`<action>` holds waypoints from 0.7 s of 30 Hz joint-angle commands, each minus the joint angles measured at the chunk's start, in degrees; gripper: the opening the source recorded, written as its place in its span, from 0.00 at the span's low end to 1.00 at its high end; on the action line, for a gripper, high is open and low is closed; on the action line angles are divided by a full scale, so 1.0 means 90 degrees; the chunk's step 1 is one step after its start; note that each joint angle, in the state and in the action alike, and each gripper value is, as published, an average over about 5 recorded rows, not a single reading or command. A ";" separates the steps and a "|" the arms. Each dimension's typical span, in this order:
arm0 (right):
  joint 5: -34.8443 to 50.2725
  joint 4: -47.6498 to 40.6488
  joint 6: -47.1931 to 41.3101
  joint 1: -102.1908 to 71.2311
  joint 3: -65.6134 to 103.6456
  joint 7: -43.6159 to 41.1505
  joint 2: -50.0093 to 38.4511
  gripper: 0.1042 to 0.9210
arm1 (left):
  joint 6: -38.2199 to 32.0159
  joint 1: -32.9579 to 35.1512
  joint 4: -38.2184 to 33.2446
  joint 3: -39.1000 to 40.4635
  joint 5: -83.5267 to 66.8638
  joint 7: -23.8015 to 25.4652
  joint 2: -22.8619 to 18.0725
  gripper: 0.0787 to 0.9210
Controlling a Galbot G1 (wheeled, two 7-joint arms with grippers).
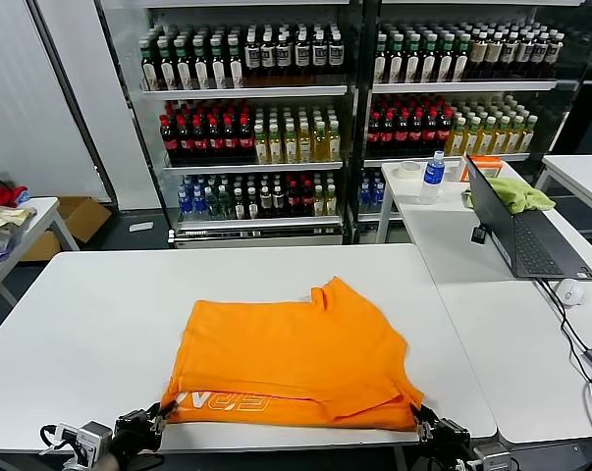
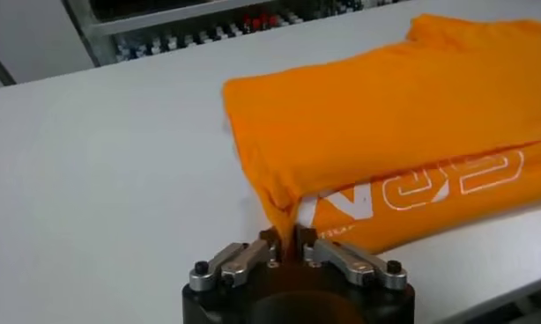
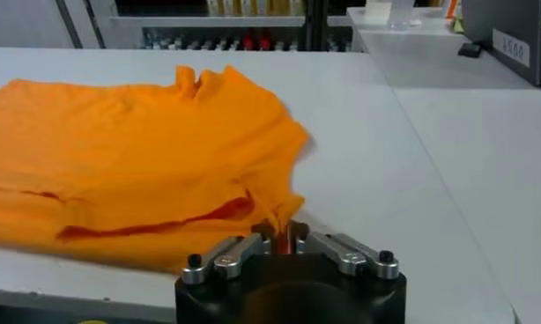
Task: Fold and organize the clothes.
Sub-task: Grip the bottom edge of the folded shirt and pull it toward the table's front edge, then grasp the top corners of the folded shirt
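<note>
Bright orange short-sleeved cotton T-shirt [image 1: 300,358], folded once on itself and lying flat on the white bench [image 1: 89,324], its doubled near edge along the bench's front rim and a band of pale lettering showing on the lower layer at that edge. The cloth reads as light, soft and limp: it will sag, crease and slide layer on layer, and will hold no shape unless carried at two spread points. The thin corners of the near edge are the natural places to take hold. Left end effector [image 2: 286,240] sits at the shirt's near left corner, its tips pinching a small peak of orange cloth. Right end effector [image 3: 280,238] sits at the near right corner, tips likewise nipped on a raised fold. Beyond the shirt's far right, a black laptop [image 1: 521,231] stands open on an adjoining bench.
</note>
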 commanded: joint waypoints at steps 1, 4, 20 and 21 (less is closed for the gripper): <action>-0.0001 0.0283 -0.0117 -0.0138 0.0138 -0.0027 -0.0006 0.38 | 0.0067 0.0213 -0.0447 -0.0110 0.0211 0.0060 0.0036 0.29; 0.0252 0.0516 -0.0224 -0.0008 0.0426 -0.0043 -0.0130 0.49 | 0.0066 0.0112 -0.0742 -0.0195 0.0077 0.0031 0.0033 0.39; 0.0786 -0.1564 -0.0432 0.3941 -0.1121 0.0294 -0.0638 0.88 | -0.0779 -0.3358 0.1779 0.0749 -0.0999 0.0306 0.0356 0.88; 0.0782 -0.1784 -0.0431 0.4185 -0.1303 0.0300 -0.0604 0.88 | -0.0794 -0.3581 0.1953 0.0893 -0.0998 0.0356 0.0347 0.88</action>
